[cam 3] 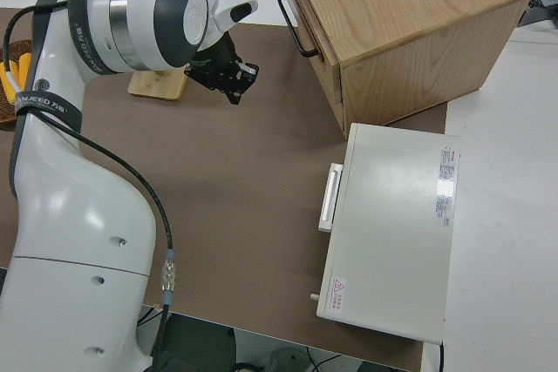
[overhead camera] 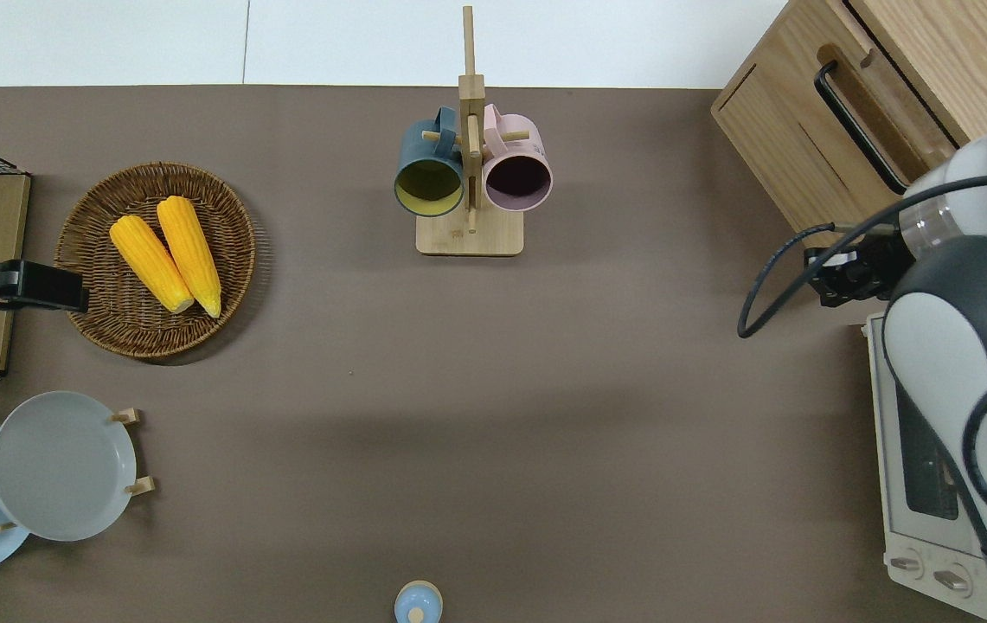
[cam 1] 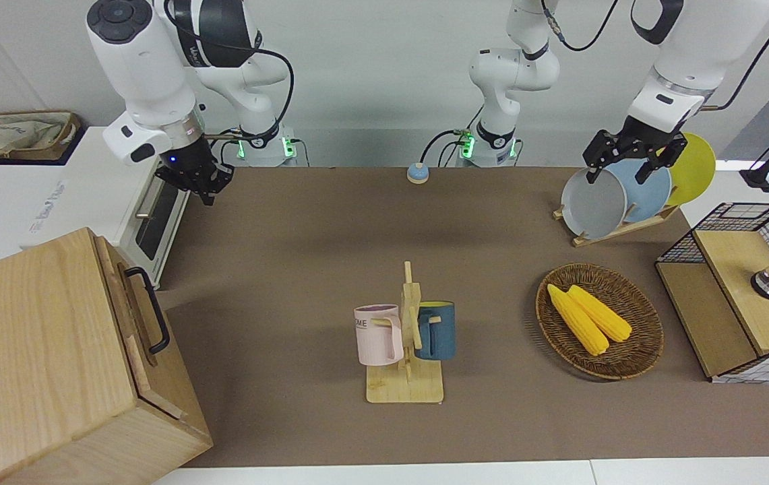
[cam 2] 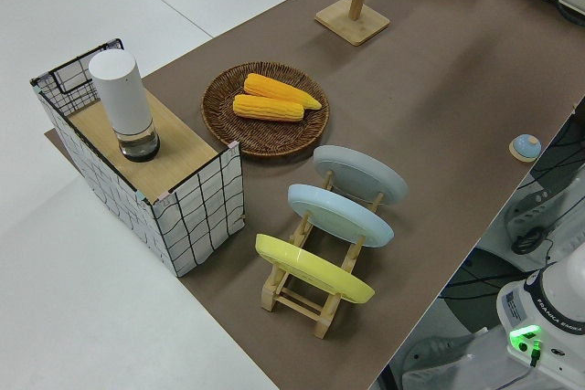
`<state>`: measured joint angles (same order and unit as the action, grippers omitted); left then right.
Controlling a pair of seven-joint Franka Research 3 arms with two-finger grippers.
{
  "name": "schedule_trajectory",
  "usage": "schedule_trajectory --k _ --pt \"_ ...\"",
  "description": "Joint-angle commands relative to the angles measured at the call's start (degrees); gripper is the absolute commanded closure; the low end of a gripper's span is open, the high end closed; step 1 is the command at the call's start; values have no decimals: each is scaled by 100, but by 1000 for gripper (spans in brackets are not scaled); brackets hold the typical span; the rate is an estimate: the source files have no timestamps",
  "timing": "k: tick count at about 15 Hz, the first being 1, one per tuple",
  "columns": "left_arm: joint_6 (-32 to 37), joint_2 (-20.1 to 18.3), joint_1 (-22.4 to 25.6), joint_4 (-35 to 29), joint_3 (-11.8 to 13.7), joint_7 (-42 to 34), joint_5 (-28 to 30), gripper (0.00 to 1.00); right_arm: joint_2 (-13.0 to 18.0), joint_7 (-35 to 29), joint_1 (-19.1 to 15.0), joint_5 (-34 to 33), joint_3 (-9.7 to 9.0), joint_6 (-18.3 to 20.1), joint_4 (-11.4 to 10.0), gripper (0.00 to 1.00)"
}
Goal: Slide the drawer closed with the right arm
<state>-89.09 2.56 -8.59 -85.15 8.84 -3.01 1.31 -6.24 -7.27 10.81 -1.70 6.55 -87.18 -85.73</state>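
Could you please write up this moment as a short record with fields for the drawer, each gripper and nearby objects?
drawer: pushed in, front about flush with the wooden cabinet
drawer handle: black loop, nothing touching it
right gripper: in the air, clear of the cabinet, over the table by the white oven
left gripper: parked
mug rack: pink and blue mugs hanging
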Motion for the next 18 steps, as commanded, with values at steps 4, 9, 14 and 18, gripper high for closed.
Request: schedule_trajectory --k 4,9,14,18 --pt "-4 69 -99 112 92 -33 -78 5 624 945 -35 -129 109 -818 -928 1000" --pt "-4 69 -99 112 92 -33 -78 2 624 1087 -297 -138 -39 -845 -875 1000" --pt "-4 69 -99 112 92 -33 -87 2 554 1017 -580 -15 -330 -599 -560 1000" --pt "-4 69 -99 112 92 -33 -78 2 457 894 -650 144 -330 -432 -375 649"
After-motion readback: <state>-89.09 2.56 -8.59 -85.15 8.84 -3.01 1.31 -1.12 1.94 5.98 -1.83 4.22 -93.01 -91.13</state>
